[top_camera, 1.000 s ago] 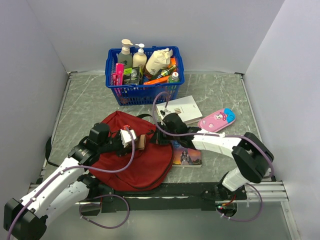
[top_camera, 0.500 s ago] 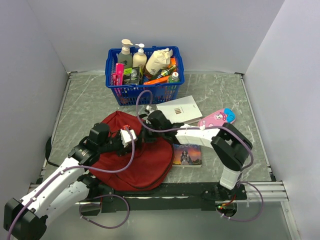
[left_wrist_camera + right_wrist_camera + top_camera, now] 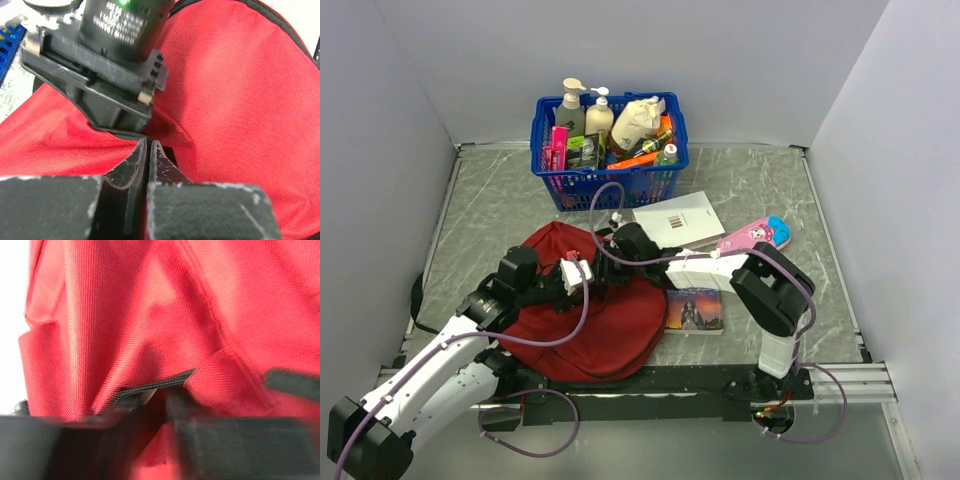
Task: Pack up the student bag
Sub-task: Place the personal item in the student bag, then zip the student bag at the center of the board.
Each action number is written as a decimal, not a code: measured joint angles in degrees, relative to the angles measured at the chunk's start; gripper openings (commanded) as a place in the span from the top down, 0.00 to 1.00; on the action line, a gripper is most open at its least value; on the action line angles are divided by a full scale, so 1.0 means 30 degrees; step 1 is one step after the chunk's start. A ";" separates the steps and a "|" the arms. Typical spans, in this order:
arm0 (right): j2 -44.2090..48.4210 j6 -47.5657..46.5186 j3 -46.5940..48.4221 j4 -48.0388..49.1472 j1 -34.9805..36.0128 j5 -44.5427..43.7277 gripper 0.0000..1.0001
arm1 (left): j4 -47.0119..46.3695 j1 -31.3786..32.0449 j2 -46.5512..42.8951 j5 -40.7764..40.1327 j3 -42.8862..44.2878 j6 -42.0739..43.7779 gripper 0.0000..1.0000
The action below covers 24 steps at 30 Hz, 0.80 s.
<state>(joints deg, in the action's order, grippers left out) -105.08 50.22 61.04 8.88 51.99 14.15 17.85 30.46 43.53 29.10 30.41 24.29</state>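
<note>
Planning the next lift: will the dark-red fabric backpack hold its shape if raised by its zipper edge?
Probably not: the dark-red fabric backpack lies slumped and creased, so it should sag. Its woven cloth looks grippy and seems unlikely to slip once pinched.

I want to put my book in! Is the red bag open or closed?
Open. The student bag shows an open gap, with the left gripper and right gripper at its zipper.
</note>
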 measured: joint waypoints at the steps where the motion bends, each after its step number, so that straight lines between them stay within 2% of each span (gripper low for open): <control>1: 0.0131 -0.0175 -0.0204 0.0270 -0.0138 -0.0022 0.40 | -0.0036 -0.0007 -0.0036 -0.0007 -0.0029 0.0007 0.94; 8: 0.3789 -0.1756 -0.2871 0.0852 -0.0532 -0.0328 0.36 | -0.0131 -0.0022 -0.0503 0.0342 -0.0452 0.0080 0.71; 9: 0.4342 -0.1953 -0.3031 0.0947 -0.0539 -0.0386 0.36 | -0.0138 -0.0022 -0.0561 0.0357 -0.0474 0.0058 0.61; 12: 0.6149 -0.2317 -0.3971 0.1202 -0.0546 -0.0590 0.36 | -0.0131 -0.0182 -0.0750 0.0430 -0.0474 0.0022 0.48; 17: 0.7621 -0.2543 -0.5384 0.0816 -0.0546 -0.1275 0.37 | 0.1960 -0.0984 -0.0758 0.1355 0.0707 0.1464 0.44; 24: 0.8670 -0.3118 -0.6164 -0.1005 -0.0546 -0.2572 0.40 | 0.7854 -0.1683 -0.0459 0.3169 0.4029 0.7089 0.54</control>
<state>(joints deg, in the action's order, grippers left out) -79.07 40.86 42.54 5.87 50.35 6.44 41.41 25.41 42.15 38.61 42.50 45.56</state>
